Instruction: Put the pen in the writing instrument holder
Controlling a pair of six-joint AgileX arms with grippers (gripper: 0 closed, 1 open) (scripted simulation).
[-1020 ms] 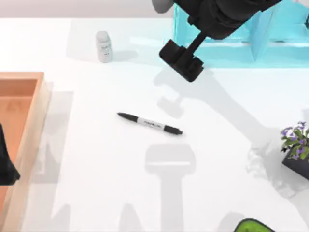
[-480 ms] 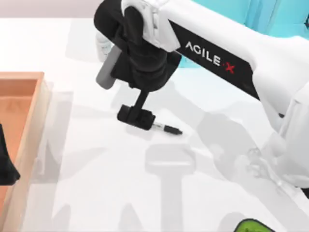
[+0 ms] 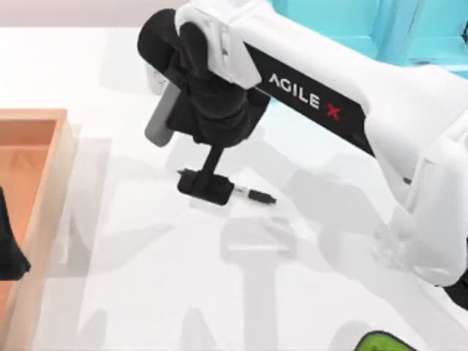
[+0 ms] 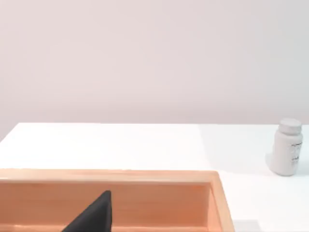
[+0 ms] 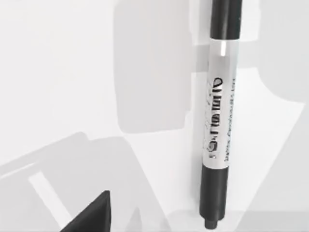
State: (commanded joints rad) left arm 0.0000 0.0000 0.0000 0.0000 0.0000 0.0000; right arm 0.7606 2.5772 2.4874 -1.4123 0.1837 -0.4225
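Top view is showing the table (image 3: 146,292), white and taking up most of the scene. Across it, the right arm (image 3: 351,95) is reaching from the far right toward the middle, white with white lettering on a black panel and a black wrist. At the left edge a wooden tray (image 3: 51,183) is lying, with a dark part of the left arm (image 3: 9,248) sitting over it, parked. A turquoise holder (image 3: 424,33) is standing at the far right, partly hidden behind the right arm. A white bottle (image 4: 287,153) is standing on the table beyond the tray's far corner, well apart from the pen. At the near edge, right of centre, a green thing (image 3: 384,342) is peeking in; what it is cannot be told.

The right gripper (image 3: 206,185) is hanging low over the middle of the table, right above the left part of the pen (image 3: 254,194). Whether its claw is released or clenched cannot be told, nor whether it is touching the pen.

The pen is lying flat on the table near the middle, running left to right, with its right end sticking out from under the gripper. In the right wrist view the pen (image 5: 216,135) is showing a black barrel with a white printed band around its middle, resting on the bare table.
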